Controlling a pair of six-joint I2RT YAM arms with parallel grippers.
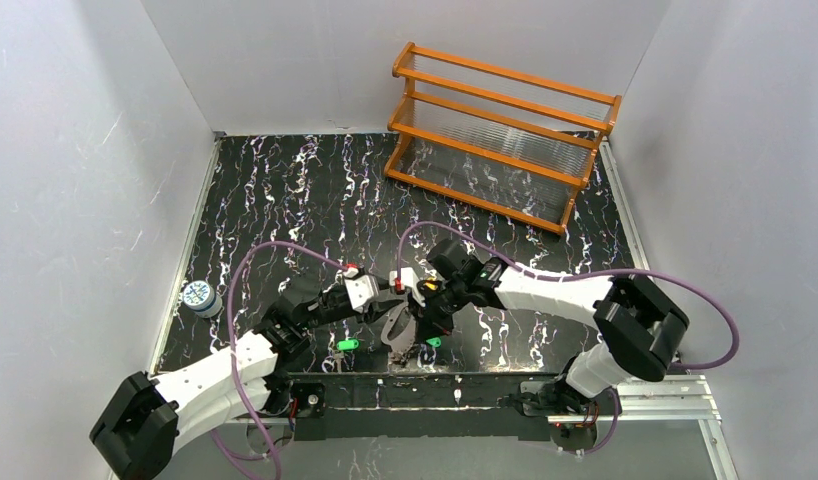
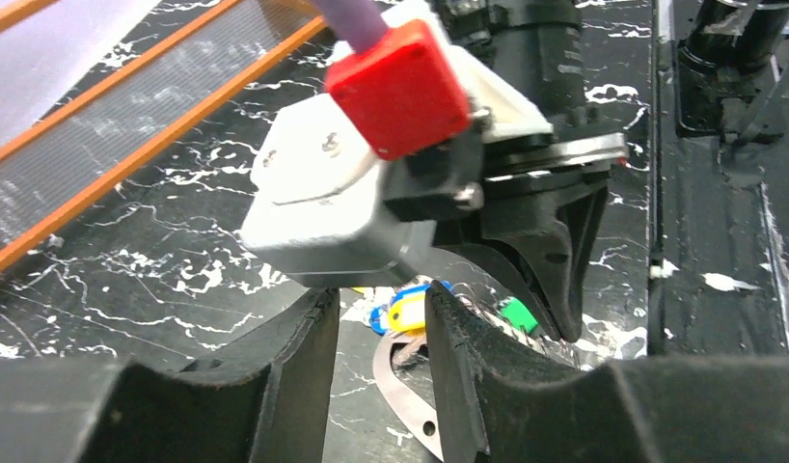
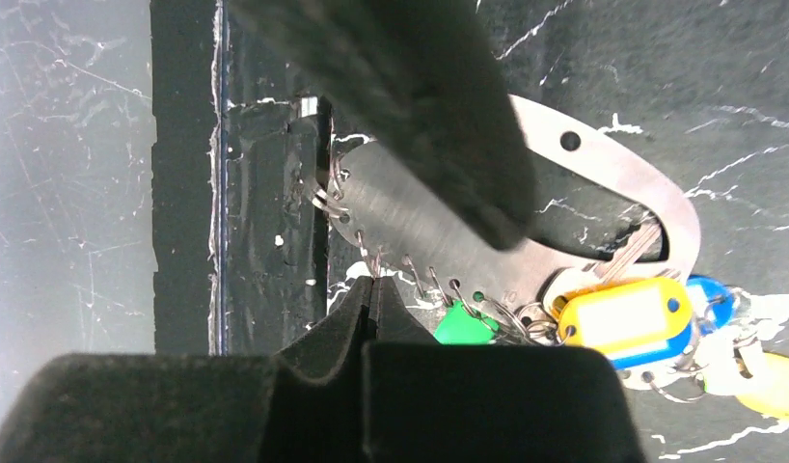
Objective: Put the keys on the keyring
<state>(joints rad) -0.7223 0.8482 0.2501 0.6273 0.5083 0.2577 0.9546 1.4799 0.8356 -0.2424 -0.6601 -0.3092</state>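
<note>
The keyring [image 3: 603, 164] is a pale metal oval plate with small holes, lying near the table's front edge [image 1: 395, 336]. Keys with yellow [image 3: 622, 313], blue [image 3: 711, 292] and green [image 3: 461, 326] heads hang from wire rings along its edge. One loose green key [image 1: 347, 344] lies left of it. My right gripper [image 3: 374, 282] is shut, its tips pinching the keyring's edge at a small wire ring. My left gripper [image 2: 381, 297] is open, its fingers [image 2: 304, 367] well above the keyring [image 2: 410, 395], touching nothing. It shows as a dark blur across the right wrist view.
A small blue-white can [image 1: 200, 297] stands at the table's left edge. An orange wooden rack [image 1: 500, 135] stands at the back right. White walls close in the table on three sides. Both grippers [image 1: 383, 308] [image 1: 422, 318] crowd together over the keyring.
</note>
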